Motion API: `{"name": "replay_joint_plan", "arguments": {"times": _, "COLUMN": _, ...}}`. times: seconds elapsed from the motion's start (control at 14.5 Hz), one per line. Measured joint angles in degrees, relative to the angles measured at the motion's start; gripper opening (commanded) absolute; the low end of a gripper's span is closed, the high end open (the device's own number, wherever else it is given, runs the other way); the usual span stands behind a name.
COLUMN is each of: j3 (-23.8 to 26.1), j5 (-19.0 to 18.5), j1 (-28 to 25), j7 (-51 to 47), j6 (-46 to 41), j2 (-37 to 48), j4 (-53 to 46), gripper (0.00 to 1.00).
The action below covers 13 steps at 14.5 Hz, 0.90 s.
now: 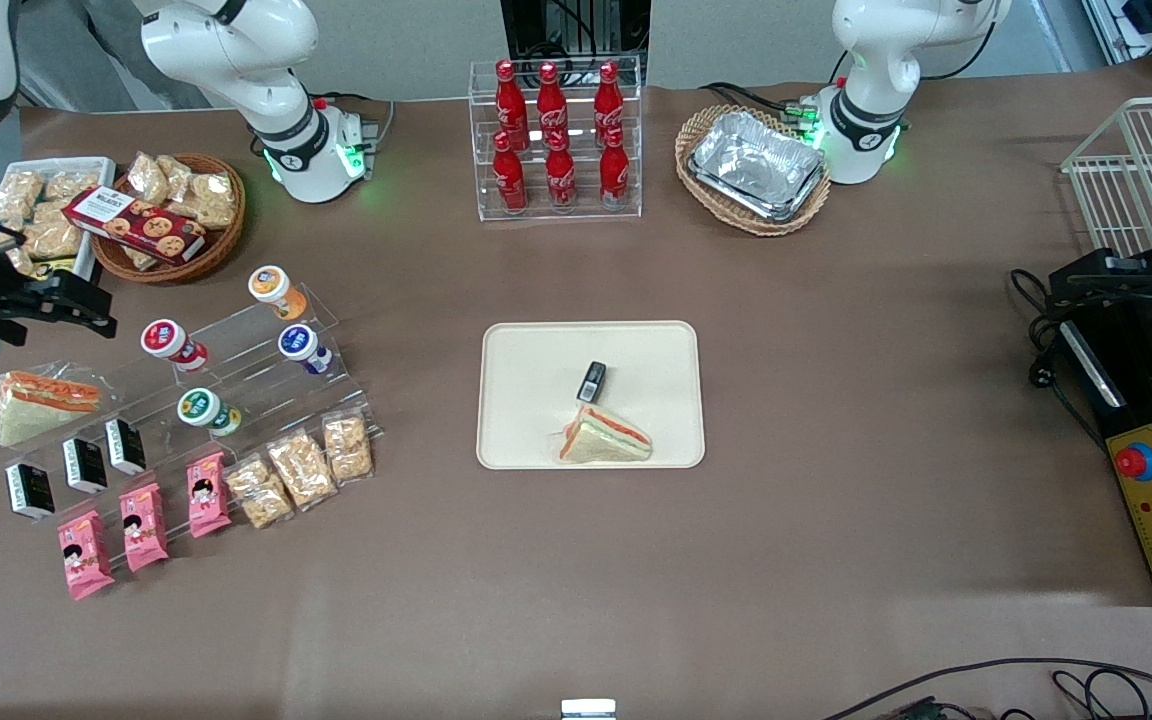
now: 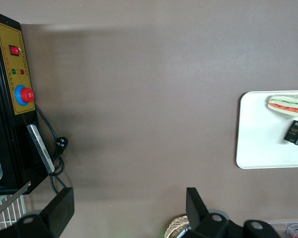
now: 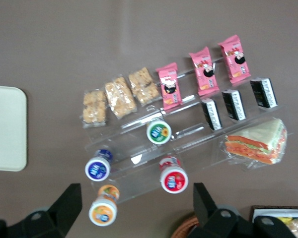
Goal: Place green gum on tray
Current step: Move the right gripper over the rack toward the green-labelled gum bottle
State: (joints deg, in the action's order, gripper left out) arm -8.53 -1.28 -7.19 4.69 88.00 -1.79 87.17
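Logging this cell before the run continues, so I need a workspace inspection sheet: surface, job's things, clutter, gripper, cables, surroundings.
Surface: brown table cover.
Job's things: green gum on the clear display rack, untouched; tray mid-table, holding a sandwich and a small black pack.
Clutter: other gum canisters, pink snack packs, cola bottles, foil trays in a basket.
Gripper: gripper open, above the rack.
Cables: black cables beside the control box.
Surroundings: white wire basket.
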Motion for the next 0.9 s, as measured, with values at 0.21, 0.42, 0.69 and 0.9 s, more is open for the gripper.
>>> {"name": "replay_joint_plan", "arguments": {"times": 0.21, "j3": -1.8, "j5": 0.0, "j1": 3.3, "j7": 7.0, "j6": -0.9, "j2": 0.0, "j4": 0.1, "gripper": 1.00}}
{"name": "replay_joint_plan", "arguments": {"times": 0.42, "j3": -2.3, "j5": 0.3, "j1": 6.6, "j7": 12.0, "j6": -1.1, "j2": 0.0, "j4": 0.4, "gripper": 1.00}}
{"name": "replay_joint_plan", "arguments": {"times": 0.69, "j3": -1.7, "j5": 1.9, "j1": 6.3, "j7": 12.1, "j6": -1.2, "j2": 0.2, "j4": 1.5, "gripper": 1.00}}
{"name": "replay_joint_plan", "arguments": {"times": 0.9, "j3": -1.6, "j5": 2.1, "j1": 6.2, "j7": 12.1, "j6": -0.4, "j2": 0.3, "j4": 3.9, "gripper": 1.00}}
